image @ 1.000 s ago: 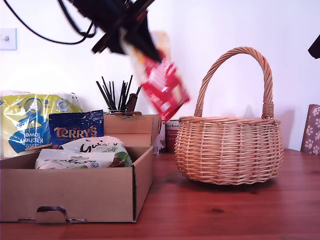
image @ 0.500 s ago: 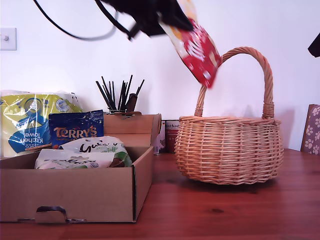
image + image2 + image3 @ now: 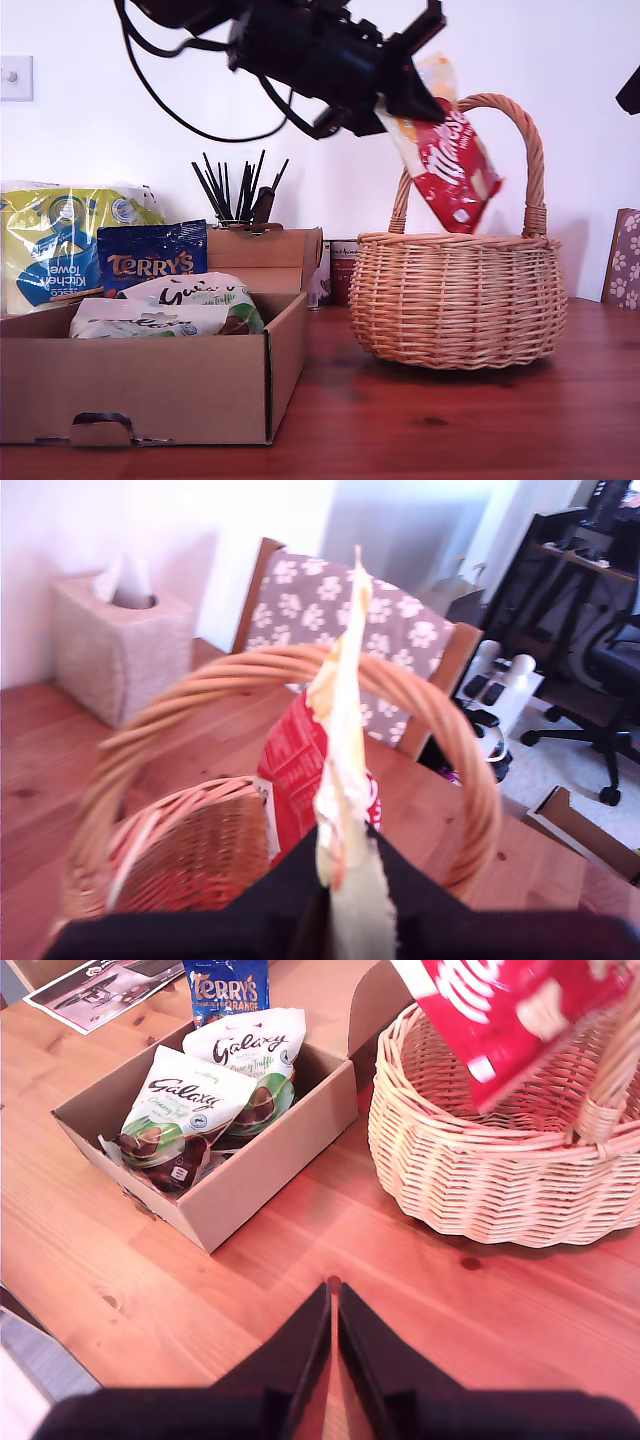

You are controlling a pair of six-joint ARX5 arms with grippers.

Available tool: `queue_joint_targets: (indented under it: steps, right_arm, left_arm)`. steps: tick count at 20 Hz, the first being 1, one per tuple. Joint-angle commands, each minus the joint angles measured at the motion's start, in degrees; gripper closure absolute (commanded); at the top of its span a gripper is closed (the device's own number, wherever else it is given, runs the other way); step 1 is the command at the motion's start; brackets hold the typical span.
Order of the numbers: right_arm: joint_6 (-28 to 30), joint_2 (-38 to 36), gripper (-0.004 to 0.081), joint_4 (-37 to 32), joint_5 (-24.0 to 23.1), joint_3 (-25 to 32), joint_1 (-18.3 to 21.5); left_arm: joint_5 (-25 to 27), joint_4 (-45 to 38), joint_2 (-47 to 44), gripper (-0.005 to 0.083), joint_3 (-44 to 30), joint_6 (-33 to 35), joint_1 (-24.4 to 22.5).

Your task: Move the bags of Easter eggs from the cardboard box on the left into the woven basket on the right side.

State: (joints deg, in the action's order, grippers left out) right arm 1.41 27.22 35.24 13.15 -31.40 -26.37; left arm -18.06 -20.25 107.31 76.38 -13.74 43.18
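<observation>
My first gripper [image 3: 400,100] [image 3: 345,880] is shut on the top edge of a red-and-cream Maltesers bag [image 3: 450,170] [image 3: 300,780] [image 3: 510,1010]. The bag hangs tilted under the handle of the woven basket [image 3: 455,300] [image 3: 200,850] [image 3: 480,1170], just above its opening. In the cardboard box [image 3: 140,385] [image 3: 270,1160] on the exterior view's left lie two white-and-green Galaxy bags [image 3: 190,295] [image 3: 170,1110]. A blue Terry's bag [image 3: 150,260] [image 3: 225,985] stands at the box's back. My second gripper [image 3: 332,1290] hovers shut high over the table in front of box and basket.
A yellow-green kitchen towel pack [image 3: 60,240] sits behind the box, beside the box's raised lid and black sticks [image 3: 235,190]. A cup [image 3: 342,270] stands beside the basket. A paw-print chair [image 3: 390,620] and a tissue box [image 3: 115,640] are beyond the basket.
My first gripper has carried the red bag toward the exterior view's right and lowered it, from above the box's edge to under the basket's handle.
</observation>
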Motion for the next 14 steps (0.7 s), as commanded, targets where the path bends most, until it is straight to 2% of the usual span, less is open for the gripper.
queue_joint_targets:
  steps: [1, 6, 13, 14]
  right_arm:
    - [0.15, 0.00, 0.0782, -0.20, 0.22, -0.63, -0.24]
    - [0.11, 0.00, 0.0782, -0.20, 0.22, -0.63, -0.24]
    - [0.11, 0.00, 0.0782, -0.22, 0.22, -0.63, -0.24]
    - [0.11, 0.00, 0.0782, -0.24, 0.22, -0.63, -0.24]
  left_arm:
    - [-0.07, -2.32, 3.52, 0.0795, -0.13, 1.20, 0.52]
    - [-0.09, -2.75, 6.21, 0.0795, -0.11, 8.48, 0.61]
    - [-2.75, -2.10, 7.13, 0.0793, -0.11, 8.20, 0.61]
    - [-2.62, -2.16, 7.13, 0.0745, -0.11, 8.24, 0.61]
